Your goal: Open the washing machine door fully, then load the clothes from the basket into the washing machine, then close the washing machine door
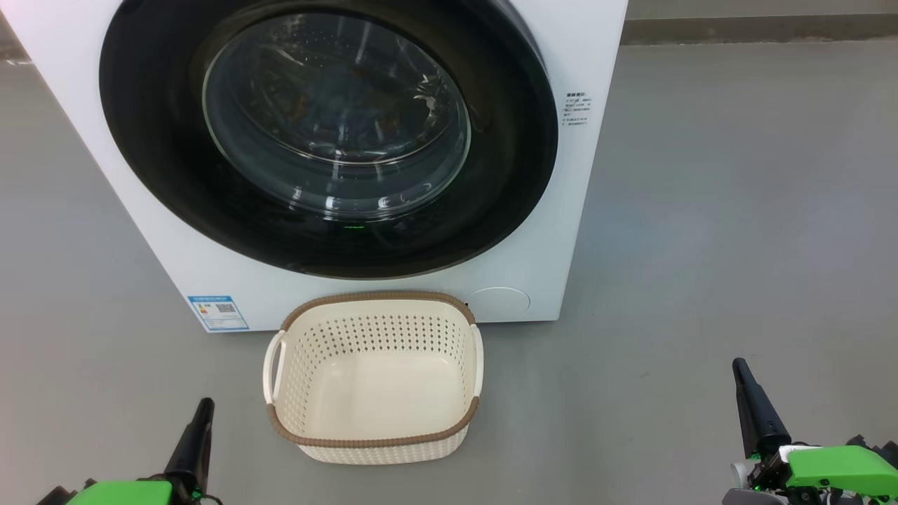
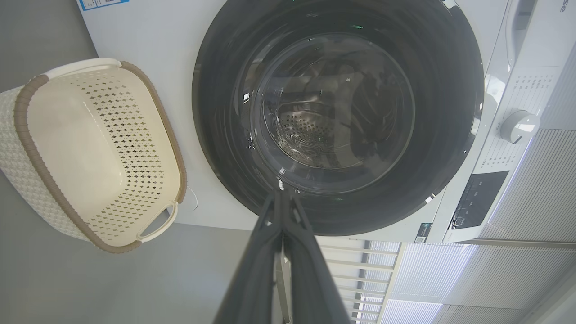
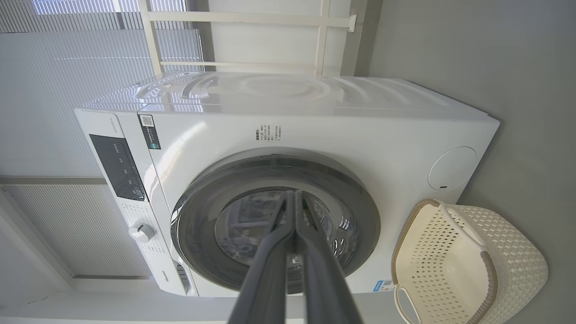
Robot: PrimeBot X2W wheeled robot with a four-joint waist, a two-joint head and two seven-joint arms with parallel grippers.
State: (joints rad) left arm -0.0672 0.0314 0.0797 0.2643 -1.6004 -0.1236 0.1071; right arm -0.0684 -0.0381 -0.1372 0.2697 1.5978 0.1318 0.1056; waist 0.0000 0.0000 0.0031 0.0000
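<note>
Basket (image 1: 379, 330) of perforated cream plastic fronts glossy round door (image 1: 330, 126); left pincer (image 1: 205, 405) and right pincer (image 1: 739, 366) pressed together, empty.

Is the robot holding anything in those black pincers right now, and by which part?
Nothing is held. The left gripper and right gripper are both shut with nothing between them, apart from the basket.

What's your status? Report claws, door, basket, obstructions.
Both shut, empty: left claw, right claw. The washing machine door closed. The basket empty, on floor before the washing machine; nothing else in the way.
</note>
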